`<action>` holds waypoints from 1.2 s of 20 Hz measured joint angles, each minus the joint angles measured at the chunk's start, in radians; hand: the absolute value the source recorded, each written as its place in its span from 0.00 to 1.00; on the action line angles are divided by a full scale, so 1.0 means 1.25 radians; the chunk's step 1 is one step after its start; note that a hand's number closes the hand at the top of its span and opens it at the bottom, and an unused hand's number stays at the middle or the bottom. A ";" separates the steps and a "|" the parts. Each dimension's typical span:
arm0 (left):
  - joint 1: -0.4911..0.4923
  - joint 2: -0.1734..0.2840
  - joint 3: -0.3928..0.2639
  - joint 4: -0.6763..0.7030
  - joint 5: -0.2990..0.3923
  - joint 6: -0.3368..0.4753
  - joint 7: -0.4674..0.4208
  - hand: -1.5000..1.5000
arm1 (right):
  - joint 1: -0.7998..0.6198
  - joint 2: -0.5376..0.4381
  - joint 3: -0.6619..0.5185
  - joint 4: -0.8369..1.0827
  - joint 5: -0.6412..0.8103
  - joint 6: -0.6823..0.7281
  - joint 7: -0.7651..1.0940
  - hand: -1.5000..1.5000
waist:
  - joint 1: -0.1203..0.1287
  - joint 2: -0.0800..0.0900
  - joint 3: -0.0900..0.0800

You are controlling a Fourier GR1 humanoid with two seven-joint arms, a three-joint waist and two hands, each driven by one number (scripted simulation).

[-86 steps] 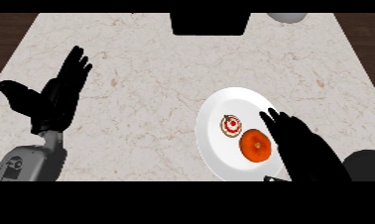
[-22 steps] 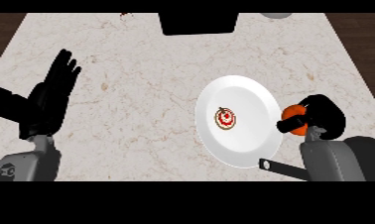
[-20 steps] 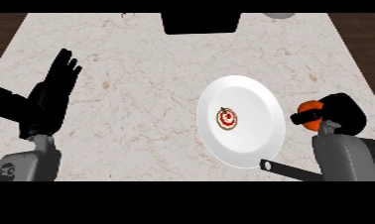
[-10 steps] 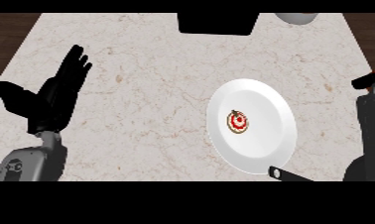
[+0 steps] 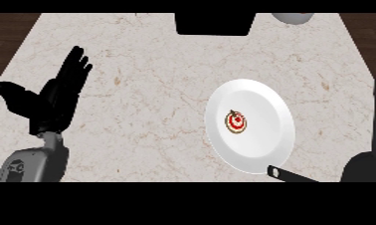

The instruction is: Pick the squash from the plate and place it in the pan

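The plate (image 5: 249, 134) lies right of centre on the counter (image 5: 161, 69); the resting left hand (image 5: 55, 97) at left

Grey forearm (image 5: 33, 164) – black hand (image 5: 55, 97)

I had just one camera, the head view, looking steeply down on the worktop (image 5: 147, 59) from above the near edge. It faced away from the body, so the far edge ran along the top of the frame and the left forearm (image 5: 33, 164) came in from the lower left. It sat high enough to take in nearly the whole marble surface, with dark floor showing at the upper corners. No second view overlapped it.
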 measured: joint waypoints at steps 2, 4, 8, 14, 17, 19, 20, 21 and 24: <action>-0.005 0.007 0.010 0.002 0.004 0.001 0.008 0.50 | 0.007 0.007 -0.021 -0.026 0.036 0.003 0.000 1.00 | -0.009 -0.002 0.000; 0.004 0.004 0.011 0.006 0.001 0.003 0.001 0.50 | 0.025 0.024 -0.042 -0.064 0.063 0.002 -0.003 1.00 | -0.017 -0.004 0.000; 0.014 0.004 0.017 0.005 -0.001 0.007 -0.005 0.50 | 0.093 0.068 -0.076 -0.179 0.106 0.003 -0.017 1.00 | -0.031 -0.008 0.001; 0.037 0.001 0.016 -0.010 -0.002 0.005 -0.004 0.50 | 0.233 0.156 -0.133 -0.398 0.138 0.003 -0.068 1.00 | -0.039 -0.010 0.001; 0.023 0.005 0.029 0.002 0.001 0.007 -0.007 0.50 | 0.327 0.209 -0.170 -0.510 0.112 -0.008 -0.101 1.00 | -0.042 -0.009 0.002; 0.037 0.000 0.023 -0.004 0.000 0.002 -0.019 0.50 | 0.391 0.231 -0.178 -0.549 0.069 -0.027 -0.109 1.00 | -0.037 -0.008 0.002; 0.036 -0.002 0.022 -0.004 -0.003 0.004 -0.018 0.50 | 0.421 0.238 -0.182 -0.562 0.043 -0.039 -0.113 1.00 | -0.036 -0.007 0.002; 0.033 -0.003 0.019 -0.010 -0.005 0.007 -0.010 0.50 | 0.452 0.244 -0.184 -0.575 0.014 -0.054 -0.117 1.00 | -0.035 -0.007 0.002; 0.035 -0.004 0.020 -0.010 -0.003 0.000 -0.013 0.50 | 0.534 0.255 -0.186 -0.559 -0.065 -0.124 -0.130 1.00 | -0.031 -0.006 0.003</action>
